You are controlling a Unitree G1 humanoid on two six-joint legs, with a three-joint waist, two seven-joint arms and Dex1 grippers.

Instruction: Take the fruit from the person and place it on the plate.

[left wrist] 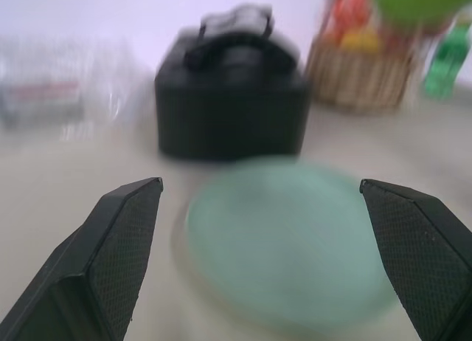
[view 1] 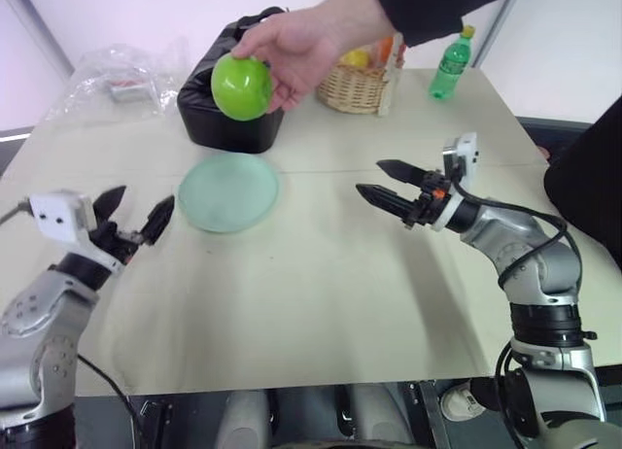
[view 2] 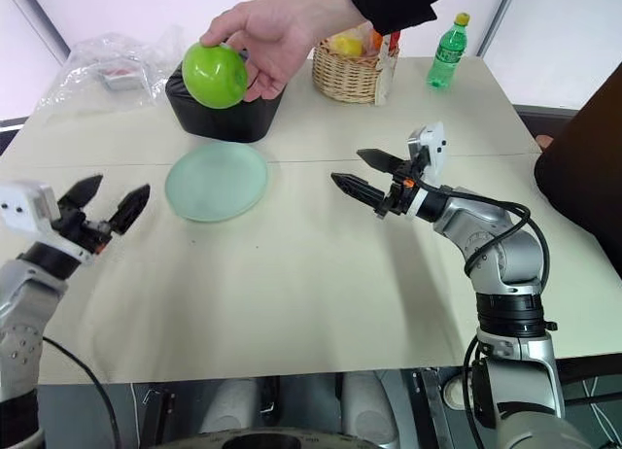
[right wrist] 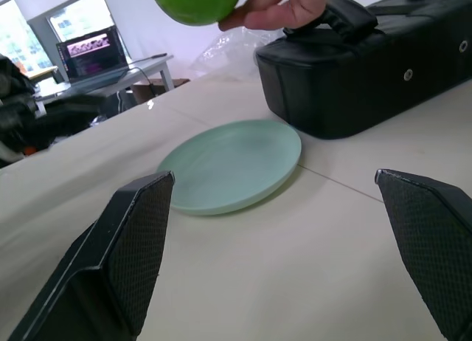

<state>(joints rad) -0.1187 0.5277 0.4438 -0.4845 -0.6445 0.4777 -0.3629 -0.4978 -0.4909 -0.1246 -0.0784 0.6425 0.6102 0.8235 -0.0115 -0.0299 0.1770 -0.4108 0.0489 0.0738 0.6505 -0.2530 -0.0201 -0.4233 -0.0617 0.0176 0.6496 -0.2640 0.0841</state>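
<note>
Apple [view 1: 241,87] held up in person's hand [view 1: 309,43], above the black bag [view 1: 231,119] and behind the plate [view 1: 228,191], not touching either gripper. Left gripper [view 1: 134,214] fingers spread wide, empty, hovering over the worktop [view 1: 321,284] just left of the plate. Right gripper [view 1: 382,181] fingers also apart, empty, pointing toward the plate from its right side. Plate bare, flat on worktop in front of the bag. Wicker basket [view 1: 352,89] of fruit and green bottle [view 1: 451,65] at the far edge; crumpled clear plastic [view 1: 112,75] far left.
</note>
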